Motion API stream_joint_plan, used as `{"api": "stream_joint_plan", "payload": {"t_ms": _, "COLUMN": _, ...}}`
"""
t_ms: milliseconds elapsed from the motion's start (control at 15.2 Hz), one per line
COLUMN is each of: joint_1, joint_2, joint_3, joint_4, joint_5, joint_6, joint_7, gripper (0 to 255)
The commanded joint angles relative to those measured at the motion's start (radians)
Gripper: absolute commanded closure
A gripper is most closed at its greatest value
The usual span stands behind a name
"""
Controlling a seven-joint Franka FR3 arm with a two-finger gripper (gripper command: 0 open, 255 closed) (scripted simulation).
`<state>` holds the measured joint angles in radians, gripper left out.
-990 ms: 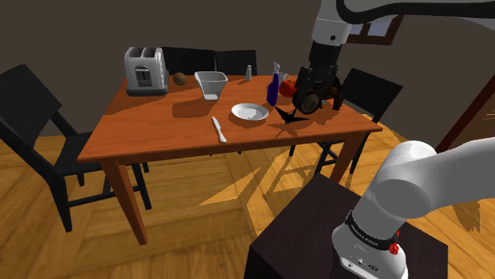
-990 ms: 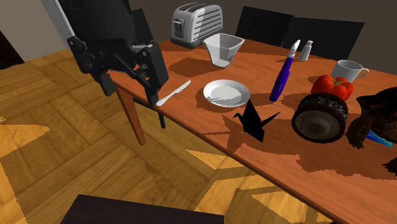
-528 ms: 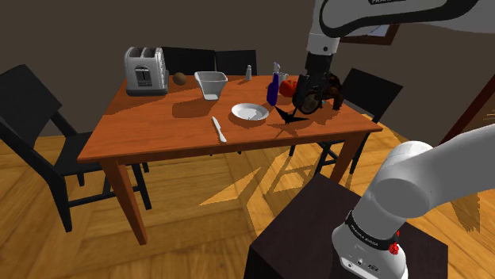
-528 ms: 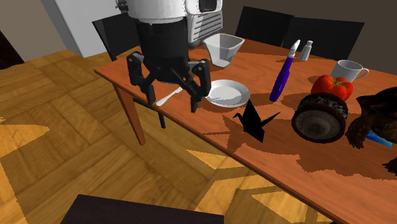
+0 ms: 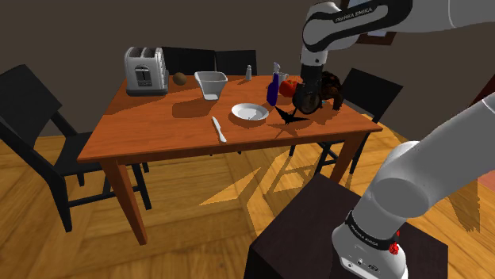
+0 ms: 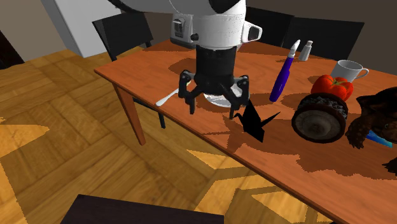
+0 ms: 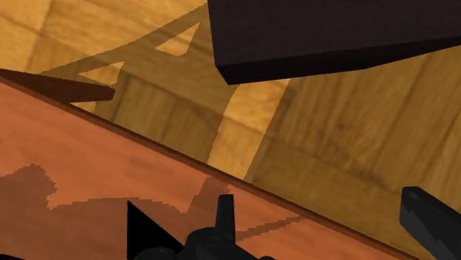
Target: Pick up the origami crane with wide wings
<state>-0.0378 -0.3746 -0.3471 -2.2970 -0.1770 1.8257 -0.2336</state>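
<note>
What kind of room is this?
Most likely a dining room in a house: a wooden table with dark chairs around it, a toaster and a plate on top, and a wood floor.

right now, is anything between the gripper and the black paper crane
Nothing. In the second exterior view the open gripper hangs just beside the crane, with only bare tabletop in the short stretch between them.

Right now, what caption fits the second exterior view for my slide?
Open fingers hover over the brown table, close to the black origami crane.
</note>
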Motion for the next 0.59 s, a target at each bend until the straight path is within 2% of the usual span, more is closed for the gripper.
{"api": "stream_joint_plan", "payload": {"t_ms": 0, "joint_1": -0.001, "joint_2": 0.094, "joint_3": -0.039, "joint_4": 0.046, "joint_5": 0.004, "joint_6": 0.033, "joint_7": -0.065, "gripper": 0}}
{"api": "stream_joint_plan", "payload": {"t_ms": 528, "joint_1": -0.03, "joint_2": 0.439, "joint_3": -0.129, "joint_4": 0.254, "joint_5": 0.083, "joint_6": 0.099, "joint_7": -0.302, "gripper": 0}}
